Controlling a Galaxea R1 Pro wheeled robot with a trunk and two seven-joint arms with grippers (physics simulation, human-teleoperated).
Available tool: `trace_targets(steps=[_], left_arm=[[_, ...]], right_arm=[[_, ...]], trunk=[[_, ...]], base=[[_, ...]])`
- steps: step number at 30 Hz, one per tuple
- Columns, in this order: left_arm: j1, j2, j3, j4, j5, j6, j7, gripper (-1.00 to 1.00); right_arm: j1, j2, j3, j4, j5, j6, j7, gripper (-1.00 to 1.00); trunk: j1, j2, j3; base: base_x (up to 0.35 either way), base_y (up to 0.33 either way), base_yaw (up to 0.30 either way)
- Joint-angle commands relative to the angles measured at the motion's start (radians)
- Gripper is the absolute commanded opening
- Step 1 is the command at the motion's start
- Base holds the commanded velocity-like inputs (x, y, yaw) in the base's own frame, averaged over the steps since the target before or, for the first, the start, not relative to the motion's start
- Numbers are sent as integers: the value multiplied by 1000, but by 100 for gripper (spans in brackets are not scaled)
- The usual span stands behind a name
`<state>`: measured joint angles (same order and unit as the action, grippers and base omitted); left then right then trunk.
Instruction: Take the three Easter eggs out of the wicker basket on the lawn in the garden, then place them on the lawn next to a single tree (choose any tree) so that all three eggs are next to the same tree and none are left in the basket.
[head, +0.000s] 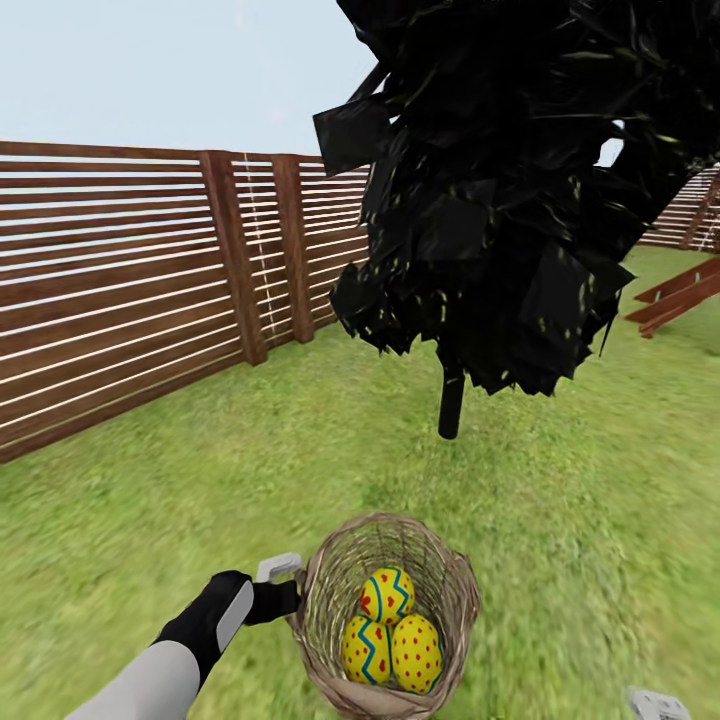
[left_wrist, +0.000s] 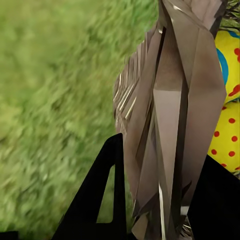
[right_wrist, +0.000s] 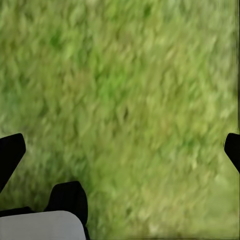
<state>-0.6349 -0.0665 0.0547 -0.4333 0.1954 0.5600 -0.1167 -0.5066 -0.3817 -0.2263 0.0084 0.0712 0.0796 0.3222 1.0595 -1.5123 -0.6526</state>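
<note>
The left claw (head: 290, 598) is gripping the rim of the wicker basket (head: 330, 580) at its left side; in the left wrist view its two black fingers (left_wrist: 100, 200) are sitting on either side of the basket wall (left_wrist: 170, 115), clenched on it. The basket is being held upright above the lawn (head: 580, 480), low in the head view; three Easter eggs (head: 387, 594) are lying inside it, one toward the far side and two side by side nearer the robot, all touching. Yellow dotted egg surface (left_wrist: 227, 135) is showing beyond the wicker in the left wrist view.

The right claw (right_wrist: 120, 145) is pointing down at bare grass (right_wrist: 130, 90); its dark fingertips are sitting at opposite edges of the right wrist view, well apart, released and holding nothing.

A tree with near-black foliage (head: 520, 190) and a dark trunk (head: 452, 400) is standing beyond the basket; a brown slatted wooden fence (head: 120, 280) is bounding the lawn on the left.
</note>
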Motion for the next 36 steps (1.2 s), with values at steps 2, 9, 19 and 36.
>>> trace_targets(steps=[2, 9, 19, 36], left_arm=[[0, -1, 7, -2, 12, 8, -1, -100], [0, -1, 7, -2, 12, 8, -1, -100], [0, -3, 7, -1, 11, 8, -1, -100], [0, -4, 7, -1, 10, 8, -1, -100]], right_arm=[[-1, 0, -8, 1, 8, 3, 3, 100], [-1, 0, -8, 1, 8, 2, 3, 100], [11, 4, -8, 1, 9, 1, 3, 100], [249, 313, 2, 27, 269, -213, -281, 100]], trunk=[[0, -1, -1], [0, -1, 0], [0, -1, 2], [0, -1, 2]], base=[[-186, 0, -287], [-228, 0, -287], [-1, 0, -287], [0, 0, -288]])
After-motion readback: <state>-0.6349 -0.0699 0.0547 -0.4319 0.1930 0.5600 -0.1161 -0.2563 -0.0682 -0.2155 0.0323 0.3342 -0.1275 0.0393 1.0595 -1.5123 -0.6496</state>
